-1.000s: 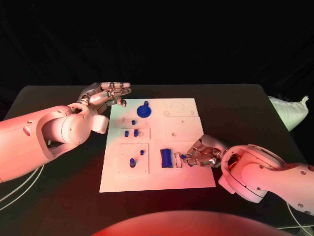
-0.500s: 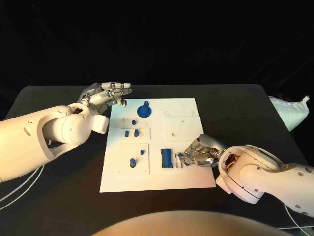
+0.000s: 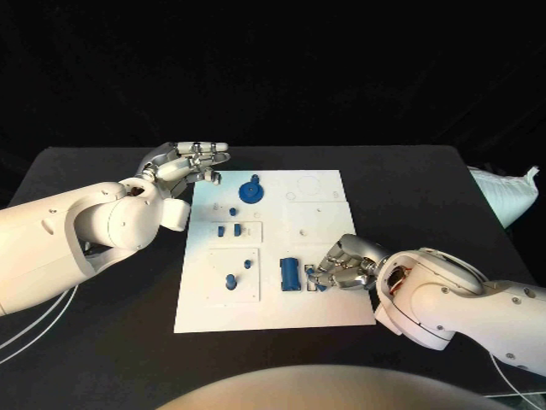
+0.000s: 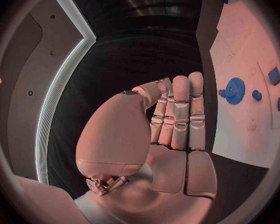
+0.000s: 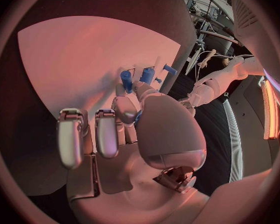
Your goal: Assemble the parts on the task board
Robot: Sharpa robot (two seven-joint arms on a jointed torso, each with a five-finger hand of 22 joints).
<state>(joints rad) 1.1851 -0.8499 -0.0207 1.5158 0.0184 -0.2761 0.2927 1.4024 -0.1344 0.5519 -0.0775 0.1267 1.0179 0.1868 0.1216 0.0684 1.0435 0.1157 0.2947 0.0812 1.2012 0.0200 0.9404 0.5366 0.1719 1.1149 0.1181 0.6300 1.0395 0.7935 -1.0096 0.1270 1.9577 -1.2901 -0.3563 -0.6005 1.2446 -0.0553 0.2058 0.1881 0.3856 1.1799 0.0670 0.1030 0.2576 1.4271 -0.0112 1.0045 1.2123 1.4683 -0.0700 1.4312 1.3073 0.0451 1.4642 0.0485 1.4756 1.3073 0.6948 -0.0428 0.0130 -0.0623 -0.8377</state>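
Observation:
The white task board (image 3: 316, 231) lies in the middle of the black table. On it are a blue gear (image 3: 250, 190), a blue block (image 3: 290, 273) and several small blue pegs (image 3: 231, 281). My right hand (image 3: 350, 265) rests at the board's near right part, just right of the block, with thumb and finger curled on a small blue part (image 3: 320, 276); a sliver of the small blue part (image 5: 139, 116) shows under the thumb. My left hand (image 3: 186, 161) hovers off the board's far left corner, fingers straight and holding nothing. The gear (image 4: 233, 90) lies to the right of the left hand (image 4: 174, 119).
A white bag-like object (image 3: 507, 192) lies off the table's right edge. Bare black table (image 3: 100, 342) surrounds the board on every side. Blue pegs (image 5: 126, 79) stand up from the board beyond my right hand's fingers.
My right hand has edged slightly toward the blue block, still pinching the small part. The left hand has not moved.

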